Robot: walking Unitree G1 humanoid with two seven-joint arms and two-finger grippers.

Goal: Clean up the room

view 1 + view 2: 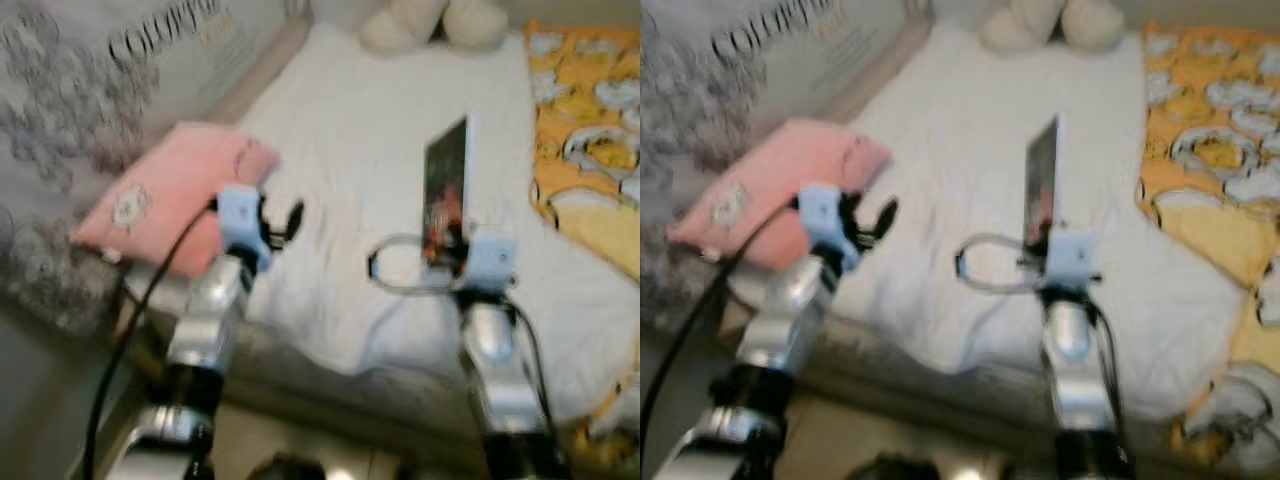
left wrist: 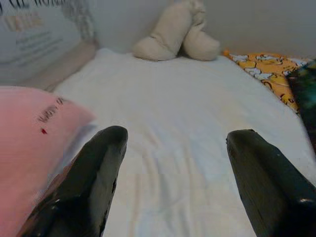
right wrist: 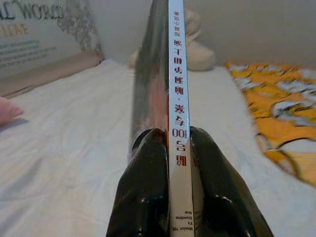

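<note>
Two arms are reaching out in front of me over a bed point(image 1: 340, 130) covered with a white sheet. My right gripper point(image 3: 178, 148) is clamping a book point(image 1: 446, 185) by its lower edge, both black fingers point(image 3: 148, 187) pressing flat against the covers on either side of the white spine, so that pincer is closed on the book. The book is standing upright on edge above the sheet, roughly mid-bed, its dark cover facing my left in the head views and its spine with printed characters running straight up the right wrist view. A loop of grey cable point(image 1: 395, 265) is curling out beside the right wrist.

My left gripper point(image 2: 173, 163) is hanging open over the sheet, its two fingers point(image 2: 91, 182) spread wide with nothing between them. It is sitting just beside a pink pillow point(image 1: 170, 195), which is lying at the left edge of the bed against a patterned grey cover. I cannot tell whether the finger is touching the pillow.

At the far end of the bed a cream plush toy point(image 2: 175, 34) is resting against the wall. An orange blanket point(image 1: 585, 130) with a white pattern is lying along the right side of the sheet. The head views are blurring somewhat.
</note>
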